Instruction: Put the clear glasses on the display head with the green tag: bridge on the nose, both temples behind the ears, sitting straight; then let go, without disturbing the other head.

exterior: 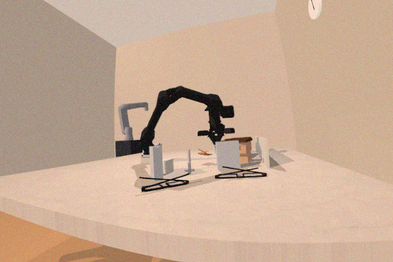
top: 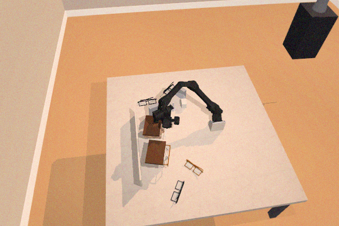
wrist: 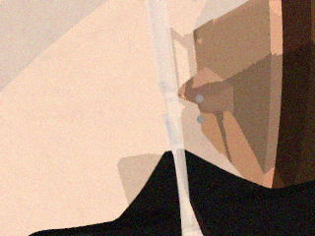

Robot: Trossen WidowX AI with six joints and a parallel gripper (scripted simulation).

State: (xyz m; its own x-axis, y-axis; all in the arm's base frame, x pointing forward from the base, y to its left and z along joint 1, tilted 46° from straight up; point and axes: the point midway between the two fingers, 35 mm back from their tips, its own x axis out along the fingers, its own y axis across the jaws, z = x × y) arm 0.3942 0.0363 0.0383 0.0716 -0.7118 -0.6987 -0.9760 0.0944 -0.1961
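1. The clear glasses point(wrist: 172, 112) are very hard to see. In the wrist view they show as a thin, pale, see-through bar that runs from the top of the picture down to the black gripper point(wrist: 180, 223).
2. The glasses are up in the air, held by the gripper, right next to the face of a brown display head point(wrist: 239, 92). The pale bar passes just in front of the nose point(wrist: 204, 92). I cannot tell if it touches the nose.
3. The fingers are squeezed almost all the way together. They are pinching the thin clear frame between them.
4. In the top view the gripper point(top: 163, 120) hangs over the edge of one brown-topped head point(top: 151, 125). A second head point(top: 155, 152) stands just beside it on the worktop point(top: 232, 136). I cannot see a green tag in any picture, so I cannot tell which head has it.
5. The second head has a pair of glasses with an orange frame point(top: 167, 155) on its side.
6. Other glasses lie flat on the worktop: an orange pair point(top: 193, 166), a black pair point(top: 177, 191) near the front, and two more black pairs point(top: 145, 101) point(top: 168, 88) near the arm.
7. A long white board point(top: 135, 146) stands behind the two heads.
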